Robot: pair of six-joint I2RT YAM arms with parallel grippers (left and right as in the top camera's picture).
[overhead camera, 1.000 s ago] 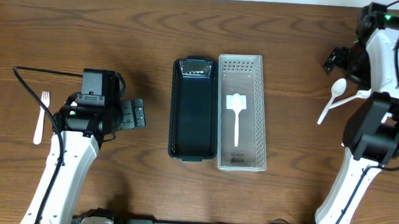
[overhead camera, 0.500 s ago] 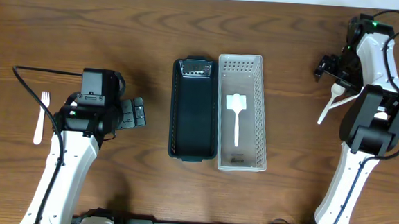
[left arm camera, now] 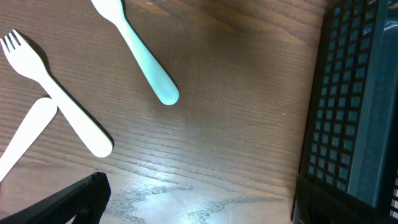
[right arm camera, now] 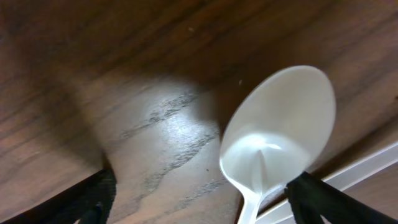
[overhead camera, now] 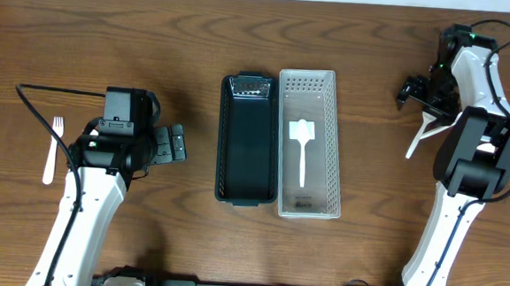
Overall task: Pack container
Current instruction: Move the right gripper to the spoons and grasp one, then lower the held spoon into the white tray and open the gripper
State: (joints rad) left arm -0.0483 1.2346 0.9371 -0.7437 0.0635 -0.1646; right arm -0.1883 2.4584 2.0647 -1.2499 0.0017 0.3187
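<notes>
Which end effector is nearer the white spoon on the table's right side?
Right. The right end effector is open just above the bowl of the white spoon; the left end effector is far off, left of the black basket.

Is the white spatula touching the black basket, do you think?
Apart. Overhead, the white spatula lies inside the white basket, whose wall separates it from the black basket.

- Brown wood-grain surface (overhead camera: 155, 30).
- Dark basket (overhead camera: 247, 151) and white basket (overhead camera: 321, 103) stand side by side, touching, at its middle.
- White fork (overhead camera: 52, 148) lies near the left edge.
- White spoon (right arm camera: 280, 124) lies at the far right, partly hidden in the overhead view.
</notes>
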